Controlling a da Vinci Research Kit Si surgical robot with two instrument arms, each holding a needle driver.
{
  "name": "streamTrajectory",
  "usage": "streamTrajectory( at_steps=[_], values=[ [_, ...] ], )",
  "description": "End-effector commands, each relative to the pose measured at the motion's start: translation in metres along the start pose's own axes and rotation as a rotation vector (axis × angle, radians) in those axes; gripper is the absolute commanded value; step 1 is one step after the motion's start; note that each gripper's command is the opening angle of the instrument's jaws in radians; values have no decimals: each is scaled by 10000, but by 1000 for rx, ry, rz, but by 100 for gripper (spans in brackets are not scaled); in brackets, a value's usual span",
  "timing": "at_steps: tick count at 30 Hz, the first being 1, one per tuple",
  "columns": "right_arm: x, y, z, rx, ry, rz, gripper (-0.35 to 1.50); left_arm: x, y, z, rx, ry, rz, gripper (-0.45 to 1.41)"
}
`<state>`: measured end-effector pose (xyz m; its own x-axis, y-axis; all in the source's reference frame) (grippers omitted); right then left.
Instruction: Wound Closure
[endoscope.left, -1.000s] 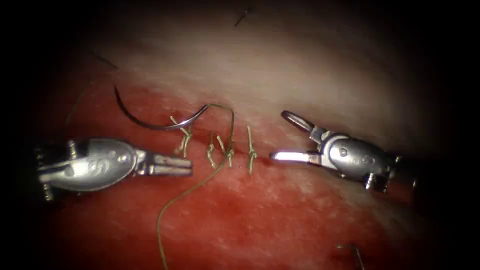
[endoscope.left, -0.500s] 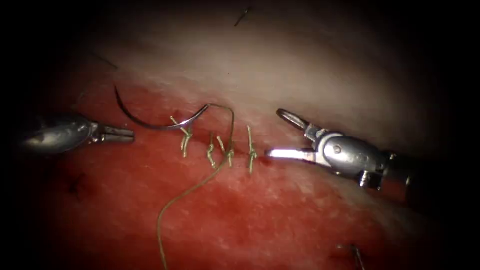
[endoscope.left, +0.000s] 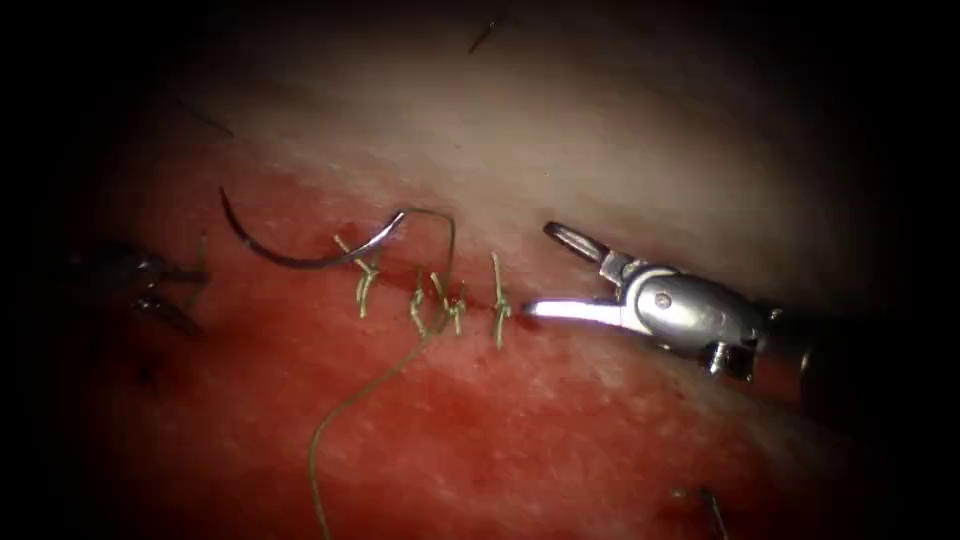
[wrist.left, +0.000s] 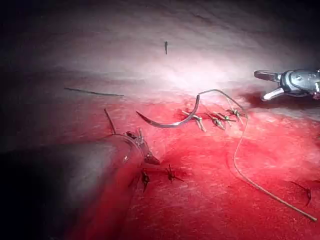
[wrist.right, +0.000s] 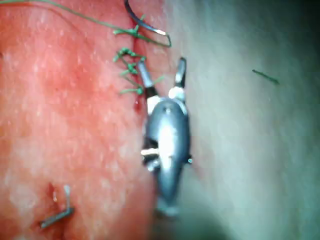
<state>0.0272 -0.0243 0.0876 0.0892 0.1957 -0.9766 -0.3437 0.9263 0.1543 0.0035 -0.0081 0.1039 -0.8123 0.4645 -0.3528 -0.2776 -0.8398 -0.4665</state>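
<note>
The curved needle (endoscope.left: 295, 262) lies free on the tissue (endoscope.left: 560, 150) at the left end of the stitch row, held by neither tool; I also see the needle (wrist.left: 165, 122) from the left wrist. Its thread (endoscope.left: 375, 385) arcs over the stitches (endoscope.left: 430, 300) and trails down across the red fluid. My left tool (endoscope.left: 185, 298) sits dim, well left of the needle, jaws apart and empty. My right tool (endoscope.left: 540, 270) hovers just right of the last stitch, jaws wide open and holding nothing; the right wrist view shows the same tool (wrist.right: 162, 72) spread beside the stitches (wrist.right: 130, 70).
A cut end of thread (endoscope.left: 705, 500) lies at the lower right, and the right wrist also shows this cut end (wrist.right: 55, 215). A short dark thread scrap (endoscope.left: 487, 32) rests on the pale tissue far above the cut. The right tool (wrist.left: 272, 85) appears in the left wrist view.
My left tool has drawn back to the left, away from the stitches, and its jaws have gone from shut to open. The right tool has crept slightly left, still open.
</note>
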Motion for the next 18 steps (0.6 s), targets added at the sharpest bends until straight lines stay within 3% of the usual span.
streamTrajectory(
  at_steps=[1, 4, 11, 12, 14, 18],
  values=[
    [-5, -1, 9, 1, 3, -1, 136, -1, -5, 2, 6, -4, -9, 72],
    [-6, -2, 9, 1, 3, -2, 135, -3, -20, -24, 25, -17, -27, 84],
    [-6, -2, 9, 1, 3, -2, 135, 14, -35, -66, 34, -10, -54, 77],
    [-7, -1, 9, 1, 3, -2, 135, 31, -41, -87, 44, 49, -78, 64],
    [-7, -1, 9, 1, 3, -2, 135, 46, -44, -98, 58, 141, -48, 52],
    [-7, 0, 7, 2, 3, -1, 135, 74, -33, -103, 97, 324, -25, 44]
  ],
)
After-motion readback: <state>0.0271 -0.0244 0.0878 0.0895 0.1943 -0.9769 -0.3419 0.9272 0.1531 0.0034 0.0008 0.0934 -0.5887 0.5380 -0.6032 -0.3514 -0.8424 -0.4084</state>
